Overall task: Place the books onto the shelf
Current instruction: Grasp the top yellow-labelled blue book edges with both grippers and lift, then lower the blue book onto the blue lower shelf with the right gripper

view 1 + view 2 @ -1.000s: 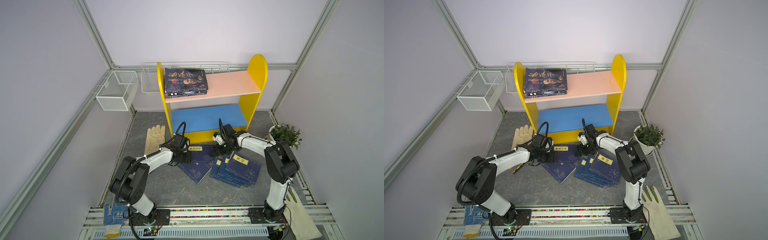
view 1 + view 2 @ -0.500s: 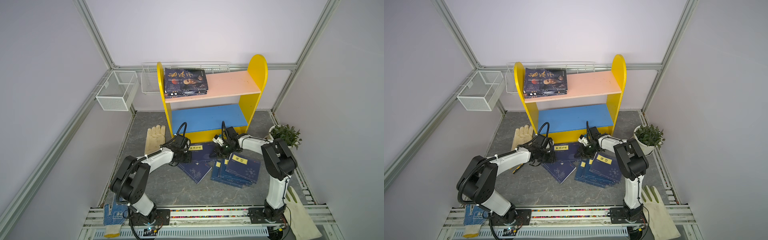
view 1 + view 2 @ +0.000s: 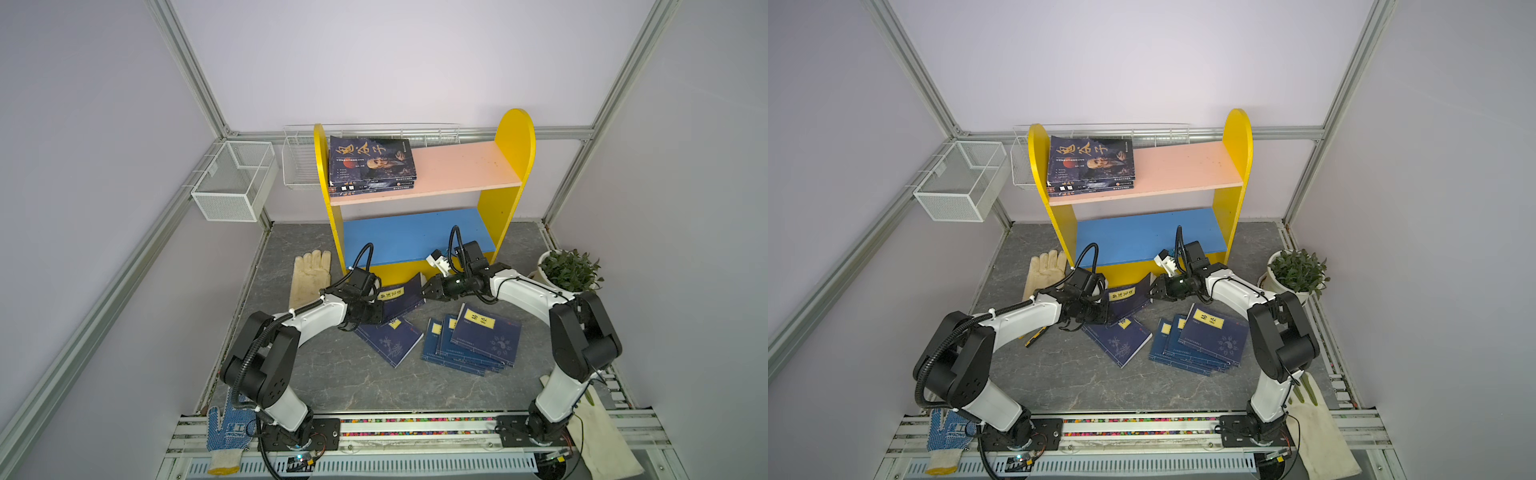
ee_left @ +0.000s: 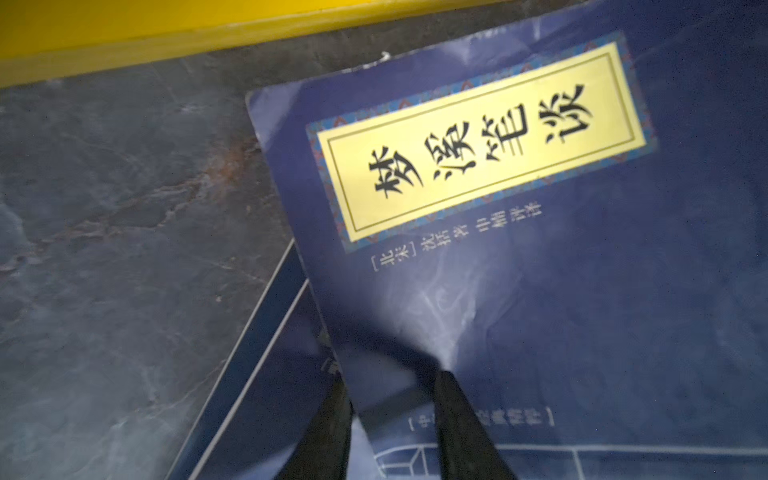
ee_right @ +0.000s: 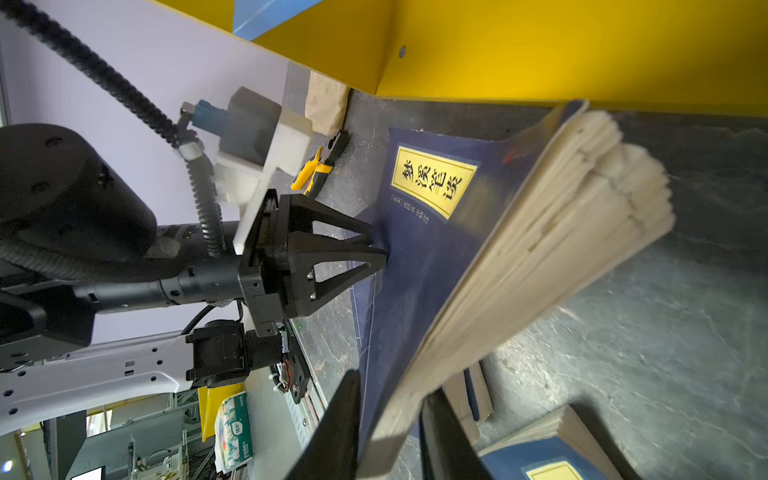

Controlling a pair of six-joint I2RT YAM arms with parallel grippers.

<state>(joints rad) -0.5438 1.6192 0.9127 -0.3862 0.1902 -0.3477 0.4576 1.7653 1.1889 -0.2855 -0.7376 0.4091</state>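
Right, both arms are down low in front of the small two-tier wooden shelf (image 3: 513, 141), yellow round-topped sides, pink upper board, blue lower board, and between them is one thin navy book (image 3: 400, 296) with a yellow title label. Over on the book's left edge, the left gripper (image 3: 379, 308) is down at it: in the left wrist view one dark finger (image 4: 455, 415) lies on top of the cover, the other sits just beside the edge, over the lower book, jaws still partly open. At the opposite side, the right gripper (image 3: 424, 291) has hold, and the right wrist view shows its two fingers (image 5: 338, 424) narrowed around a corner of the page block, navy cover against one, cream page edges against the other. That side of the book is raised off the grey marbled tabletop (image 3: 353, 374), pages fanning out, and the book bows between the two grippers, just in front of the shelf's yellow base. Up on the pink board, at its left end, a stack of dark glossy paperbacks (image 3: 370, 164) lies flat. Down below, another navy book (image 3: 390, 340) lies flat, partly under the held one, and a fanned pile of navy books (image 3: 478, 338) sits to its right, beneath the right arm. A cream work glove (image 3: 309, 276) lies left of the shelf, a potted green plant (image 3: 571, 270) off to the right.
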